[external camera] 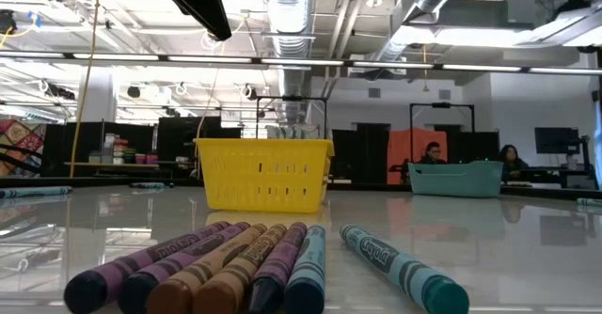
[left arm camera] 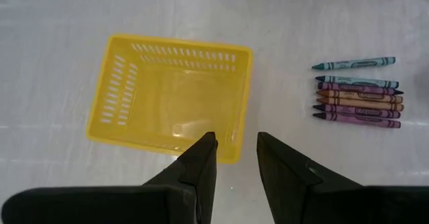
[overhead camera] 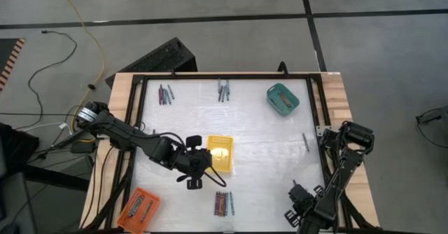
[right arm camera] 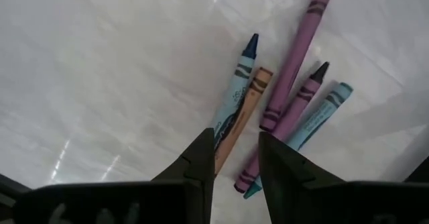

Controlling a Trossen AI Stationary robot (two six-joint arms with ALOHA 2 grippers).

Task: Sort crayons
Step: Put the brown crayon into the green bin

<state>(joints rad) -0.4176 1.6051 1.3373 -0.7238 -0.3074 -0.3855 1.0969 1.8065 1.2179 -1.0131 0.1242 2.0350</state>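
Note:
Crayons lie on the white table in small groups: at the far left (overhead camera: 165,94), the far middle (overhead camera: 223,90), the right (overhead camera: 305,142) and the near middle (overhead camera: 222,203), the last also in the low view (external camera: 235,267) and the left wrist view (left arm camera: 358,96). My left gripper (overhead camera: 203,160) (left arm camera: 236,138) is open and empty, above the near rim of the empty yellow tray (left arm camera: 171,93). My right gripper (overhead camera: 294,209) (right arm camera: 236,135) is open at the near right, above several crayons (right arm camera: 281,110) lying flat on the table.
A teal tray (overhead camera: 283,99) stands at the far right. An orange tray (overhead camera: 138,207) holding crayons sits at the near left corner. A black frame (overhead camera: 140,108) runs around the white table. In the low view people sit in the room behind (external camera: 433,152).

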